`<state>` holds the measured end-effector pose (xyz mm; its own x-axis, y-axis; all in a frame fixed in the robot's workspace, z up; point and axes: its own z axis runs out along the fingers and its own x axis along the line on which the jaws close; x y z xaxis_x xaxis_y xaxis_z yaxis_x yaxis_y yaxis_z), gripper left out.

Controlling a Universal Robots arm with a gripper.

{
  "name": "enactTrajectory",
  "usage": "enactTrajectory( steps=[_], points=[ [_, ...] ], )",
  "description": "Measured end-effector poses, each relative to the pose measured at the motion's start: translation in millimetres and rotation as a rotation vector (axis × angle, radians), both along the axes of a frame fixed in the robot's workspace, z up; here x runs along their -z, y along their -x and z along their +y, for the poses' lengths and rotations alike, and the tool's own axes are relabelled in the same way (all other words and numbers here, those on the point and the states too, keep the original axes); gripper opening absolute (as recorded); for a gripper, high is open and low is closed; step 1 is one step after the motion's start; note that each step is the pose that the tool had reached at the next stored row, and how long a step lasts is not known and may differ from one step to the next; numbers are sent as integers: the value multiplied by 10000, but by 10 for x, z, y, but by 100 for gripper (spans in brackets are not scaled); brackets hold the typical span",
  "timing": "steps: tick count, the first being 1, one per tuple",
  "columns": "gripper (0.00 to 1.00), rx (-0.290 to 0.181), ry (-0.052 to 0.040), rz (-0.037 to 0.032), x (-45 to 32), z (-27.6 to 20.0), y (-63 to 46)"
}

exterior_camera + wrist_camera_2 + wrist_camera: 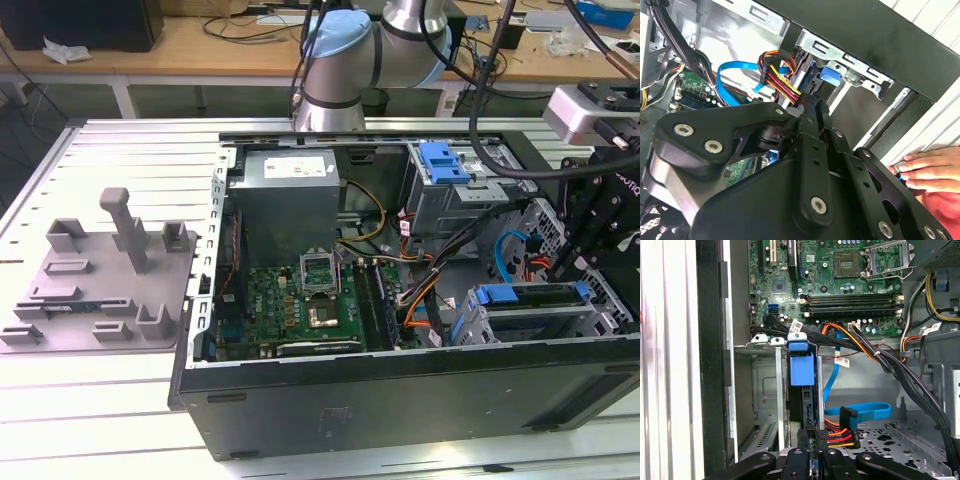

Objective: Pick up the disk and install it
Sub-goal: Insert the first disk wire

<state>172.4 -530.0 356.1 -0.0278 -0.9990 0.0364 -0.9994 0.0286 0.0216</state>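
Disk (802,371) edge-on, mostly inside drive cage (765,390). Gripper (810,462) pinching disk edge just outside cage. Pick-up done; seating judged near complete, full latch-in unconfirmed, release not yet done.

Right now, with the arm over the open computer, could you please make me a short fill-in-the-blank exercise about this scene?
1. The disk, in the drive cage, has plastic rails coloured ___.
2. The tool is at the exterior view's ___ end of the computer case.
3. The grey fixture plate lies at the exterior view's ___ of the case.
4. In the second wrist view, a person's ___ shows beside the case.
Missing words: blue; right; left; hand.
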Motion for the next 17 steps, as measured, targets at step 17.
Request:
enactTrajectory(
  steps=[17],
  points=[
    [16, 0, 1, -64, 26, 12, 0]
  ],
)
